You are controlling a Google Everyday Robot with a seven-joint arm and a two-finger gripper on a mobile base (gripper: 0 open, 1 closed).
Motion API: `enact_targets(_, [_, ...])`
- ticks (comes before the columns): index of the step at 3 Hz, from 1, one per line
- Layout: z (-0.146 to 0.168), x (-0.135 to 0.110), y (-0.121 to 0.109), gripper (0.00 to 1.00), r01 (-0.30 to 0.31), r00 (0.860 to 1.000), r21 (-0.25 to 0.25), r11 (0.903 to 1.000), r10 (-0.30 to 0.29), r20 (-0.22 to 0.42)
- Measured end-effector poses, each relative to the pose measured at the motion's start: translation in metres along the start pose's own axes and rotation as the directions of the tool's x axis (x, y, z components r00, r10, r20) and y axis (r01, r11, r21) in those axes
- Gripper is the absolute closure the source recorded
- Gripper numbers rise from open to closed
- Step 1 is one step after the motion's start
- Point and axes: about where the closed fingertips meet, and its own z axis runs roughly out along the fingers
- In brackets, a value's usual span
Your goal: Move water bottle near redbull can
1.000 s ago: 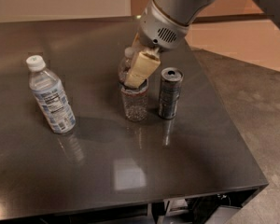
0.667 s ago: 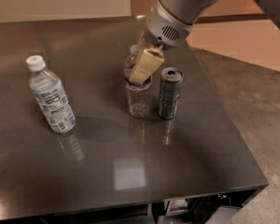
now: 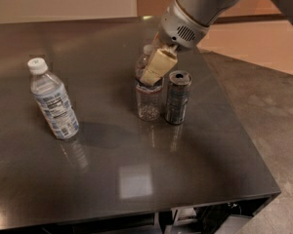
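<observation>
The water bottle (image 3: 149,101) is small and clear with a white cap and a narrow dark band. It stands upright at the table's middle, just left of the redbull can (image 3: 177,97), a slim silver-and-blue can. A small gap separates them. My gripper (image 3: 155,66) comes down from the upper right and is opening around the water bottle's upper body. One cream finger (image 3: 157,65) lies across the bottle's front; the other finger is hidden behind it.
A second clear bottle (image 3: 53,101) with a large white-and-blue label stands at the left of the dark table (image 3: 136,179). The table's right edge runs close to the can, with floor beyond it.
My gripper has moved slightly right and away with the water bottle, bringing it closer to the redbull can. The can and the left bottle have not moved.
</observation>
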Motion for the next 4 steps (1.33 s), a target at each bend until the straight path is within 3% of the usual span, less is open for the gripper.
enact_targets(2, [-0.001, 0.006, -0.002, 0.13, -0.019, 1.0, -0.004, 0.9998, 0.019, 0.014])
enact_targets(3, [-0.013, 0.009, -0.008, 0.0, -0.024, 0.999, 0.009, 0.9997, 0.024, 0.029])
enact_targets(4, [-0.013, 0.009, -0.008, 0.0, -0.024, 0.999, 0.009, 0.9997, 0.024, 0.029])
